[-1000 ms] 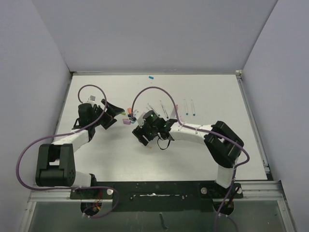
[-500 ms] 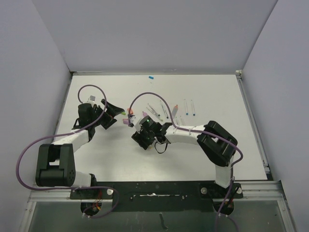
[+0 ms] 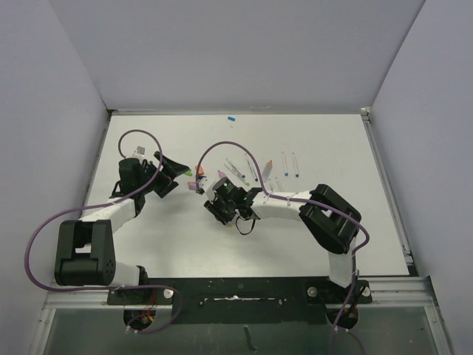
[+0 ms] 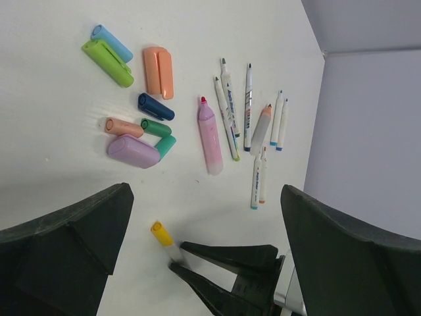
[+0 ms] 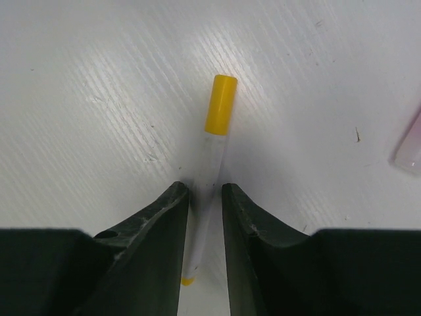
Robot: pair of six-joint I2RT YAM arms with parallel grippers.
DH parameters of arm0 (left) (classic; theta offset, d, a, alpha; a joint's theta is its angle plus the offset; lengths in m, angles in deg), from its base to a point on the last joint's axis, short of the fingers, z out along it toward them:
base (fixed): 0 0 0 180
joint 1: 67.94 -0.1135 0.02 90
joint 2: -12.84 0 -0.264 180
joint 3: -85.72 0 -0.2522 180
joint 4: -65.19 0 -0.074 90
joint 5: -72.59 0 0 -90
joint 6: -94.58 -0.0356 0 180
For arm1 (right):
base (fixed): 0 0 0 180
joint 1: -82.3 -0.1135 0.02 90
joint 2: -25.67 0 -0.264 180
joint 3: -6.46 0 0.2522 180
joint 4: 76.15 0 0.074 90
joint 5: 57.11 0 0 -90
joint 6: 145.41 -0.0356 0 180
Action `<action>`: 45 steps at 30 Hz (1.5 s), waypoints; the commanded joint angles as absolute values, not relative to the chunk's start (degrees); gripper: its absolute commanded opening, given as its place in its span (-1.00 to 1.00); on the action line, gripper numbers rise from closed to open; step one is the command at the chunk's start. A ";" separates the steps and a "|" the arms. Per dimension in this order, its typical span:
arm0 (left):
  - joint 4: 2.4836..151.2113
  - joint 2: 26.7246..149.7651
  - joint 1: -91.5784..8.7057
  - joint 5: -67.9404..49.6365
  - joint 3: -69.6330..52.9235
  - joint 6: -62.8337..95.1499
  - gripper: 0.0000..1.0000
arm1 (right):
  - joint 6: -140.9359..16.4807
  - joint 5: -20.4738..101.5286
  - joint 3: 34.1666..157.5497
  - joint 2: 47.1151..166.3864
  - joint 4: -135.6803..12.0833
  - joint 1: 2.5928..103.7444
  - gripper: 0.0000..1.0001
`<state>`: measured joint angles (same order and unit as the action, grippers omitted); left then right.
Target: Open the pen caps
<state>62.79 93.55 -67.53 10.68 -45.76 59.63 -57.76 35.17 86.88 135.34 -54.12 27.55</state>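
Note:
A white pen (image 5: 209, 172) with a yellow cap (image 5: 220, 105) lies on the table, and my right gripper (image 5: 205, 191) is closing on its barrel just behind the cap. The left wrist view shows the same thing, the right gripper (image 4: 172, 258) closing on the barrel below the yellow cap (image 4: 160, 232). Loose pen caps lie in a cluster: green (image 4: 107, 54), orange (image 4: 158, 72), navy (image 4: 156, 106), lilac (image 4: 133, 151). My left gripper (image 4: 205, 191) hangs open to the left of the cluster, its jaws wide and empty. From above, the right gripper (image 3: 214, 194) sits at mid-table and the left gripper (image 3: 174, 177) faces it.
A lilac highlighter (image 4: 210, 138) and several thin white pens (image 4: 230, 112) lie in a row beyond the caps. One small blue cap (image 3: 231, 117) lies alone near the table's far edge. Grey walls close in the table on three sides.
My right arm has shifted a little to the left and its jaws have closed in on the yellow-capped pen's barrel. The left arm has not moved.

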 commanded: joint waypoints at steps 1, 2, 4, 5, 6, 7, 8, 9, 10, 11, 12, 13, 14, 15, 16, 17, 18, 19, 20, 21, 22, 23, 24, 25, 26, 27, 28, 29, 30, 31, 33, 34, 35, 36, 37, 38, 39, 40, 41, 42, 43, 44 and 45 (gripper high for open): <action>59.88 93.35 -68.29 12.11 -44.62 59.69 0.95 | -58.77 35.61 87.15 136.89 -52.91 27.14 -0.57; 59.88 93.35 -68.29 12.26 -44.54 59.69 0.95 | -58.81 35.57 86.96 136.93 -52.69 27.18 -0.66; 59.78 93.55 -68.29 12.57 -44.26 59.52 0.95 | -58.61 34.85 87.02 136.64 -52.12 27.25 -0.87; 59.79 93.66 -68.18 12.82 -44.08 59.47 0.95 | -58.50 34.48 87.13 136.33 -52.00 27.39 -0.94; 59.72 93.84 -68.02 13.04 -44.01 59.43 0.95 | -58.60 34.32 87.19 135.80 -51.99 27.66 -0.98; 59.71 93.94 -67.73 13.15 -43.97 59.50 0.95 | -58.70 34.36 87.13 134.97 -52.42 28.04 -1.00; 59.64 93.96 -67.37 13.17 -43.96 59.58 0.95 | -59.05 34.74 86.88 134.02 -53.24 28.70 -1.00; 59.55 93.96 -66.81 13.16 -44.01 59.60 0.95 | -59.55 35.50 86.48 132.61 -54.30 29.52 -1.00; 59.45 93.96 -66.27 13.11 -43.89 59.63 0.95 | -60.16 36.76 86.02 131.26 -55.54 30.65 -1.00; 59.42 94.03 -65.52 12.83 -43.81 59.61 0.95 | -60.97 38.25 85.59 129.91 -56.83 31.82 -1.00; 59.44 94.07 -64.68 12.59 -43.72 59.60 0.95 | -61.81 40.38 85.24 128.19 -57.94 33.57 -1.00; 59.44 94.24 -63.93 12.30 -43.51 59.49 0.95 | -62.40 42.06 85.04 127.13 -58.88 34.81 -1.00; 59.44 94.56 -63.05 12.02 -43.26 59.51 0.95 | -62.89 43.33 85.05 126.16 -59.52 35.77 -1.00; 59.40 94.96 -62.23 11.77 -42.93 59.50 0.95 | -63.09 44.26 85.27 125.40 -59.79 36.63 -1.00; 59.27 95.45 -61.40 11.50 -42.52 59.51 0.94 | -63.07 44.72 85.71 124.85 -59.65 37.20 -1.00; 59.22 96.03 -60.49 11.21 -42.09 59.55 0.93 | -62.95 44.82 86.15 124.42 -59.40 37.55 -1.00; 58.98 96.71 -59.74 10.94 -41.73 59.70 0.93 | -62.82 44.84 86.55 124.11 -59.21 37.73 -1.00; 58.49 97.55 -59.09 10.87 -41.34 59.92 0.91 | -62.73 44.91 86.96 124.03 -58.96 37.95 -1.00; 57.84 98.40 -58.54 10.97 -40.95 60.33 0.89 | -62.72 44.92 87.28 123.96 -58.87 38.10 -1.00; 57.03 99.30 -58.15 11.37 -40.62 60.84 0.86 | -62.76 44.86 87.55 123.93 -58.73 38.07 -1.00; 56.12 100.21 -57.86 11.67 -40.27 61.36 0.83 | -63.00 44.84 87.71 123.89 -58.82 38.13 -1.00; 55.45 100.99 -57.61 11.83 -39.94 61.77 0.81 | -63.37 44.84 87.68 123.81 -58.98 38.17 -1.00; 54.92 101.66 -57.29 11.97 -39.58 62.12 0.79 | -63.83 44.91 87.58 123.72 -59.30 38.24 -1.00; 54.65 102.16 -57.10 12.02 -39.14 62.30 0.79 | -64.16 44.99 87.31 123.56 -59.77 38.23 -1.00; 54.53 102.63 -56.95 12.03 -38.72 62.32 0.79 | -64.43 45.20 87.14 123.50 -60.22 38.24 -1.00; 54.52 102.91 -56.70 11.91 -38.29 62.32 0.78 | -64.65 45.39 87.05 123.42 -60.47 38.26 -1.00; 54.52 103.14 -56.50 11.74 -38.11 62.32 0.78 | -64.96 45.57 86.96 123.33 -60.77 38.26 -1.00; 54.45 103.33 -56.26 11.58 -37.86 62.32 0.78 | -65.13 45.88 86.79 123.24 -61.22 38.31 -1.00; 54.37 103.62 -55.99 11.51 -37.74 62.32 0.78 | -65.36 46.23 86.57 123.11 -61.70 38.27 -1.00; 54.16 103.89 -55.81 11.50 -37.57 62.44 0.77 | -65.54 46.51 86.39 122.98 -62.16 38.34 -1.00; 53.56 104.40 -55.20 11.59 -37.39 62.78 0.75 | -66.14 46.82 86.23 122.80 -62.86 38.35 -1.00; 53.30 104.64 -54.99 11.54 -37.37 63.07 0.74 | -66.32 47.04 86.30 122.87 -63.10 38.35 -1.00; 52.84 104.87 -54.73 11.51 -37.37 63.29 0.71 | -66.63 47.11 86.36 122.88 -63.39 38.35 -1.00; 52.40 105.00 -54.33 11.50 -37.41 63.55 0.67 | -66.93 47.19 86.40 122.95 -63.66 38.35 -1.00; 52.00 105.19 -54.04 11.37 -37.45 63.88 0.63 | -67.31 47.21 86.55 123.04 -63.84 38.35 -1.00; 51.37 105.25 -53.80 11.26 -37.60 64.12 0.57 | -67.78 47.21 86.58 123.13 -64.18 38.41 -1.00; 50.86 105.41 -53.59 11.20 -37.69 64.24 0.52 | -68.26 47.29 86.58 123.14 -64.56 38.39 -1.00; 50.75 105.47 -53.39 11.09 -37.64 64.44 0.48 | -68.81 47.45 86.58 123.18 -65.00 38.50 -1.00; 50.47 105.57 -53.27 10.99 -37.63 64.65 0.43 | -69.37 47.55 86.65 123.22 -65.29 38.59 -1.00; 50.02 105.64 -53.30 11.00 -37.70 64.94 0.37 | -69.90 47.66 86.81 123.50 -65.37 38.61 -1.00; 49.54 105.54 -53.22 10.87 -37.89 65.22 0.32 | -70.30 47.86 87.10 123.73 -65.34 38.69 -1.00; 49.17 105.55 -53.18 10.71 -37.94 65.44 0.28 | -70.73 47.91 87.38 123.96 -65.23 38.70 -1.00; 48.96 105.48 -53.19 10.68 -37.92 65.58 0.21 | -71.18 47.89 87.52 124.13 -65.28 38.75 -1.00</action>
<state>54.64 104.76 -53.43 11.30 -39.86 64.48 -68.43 46.65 85.87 125.46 -61.36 38.44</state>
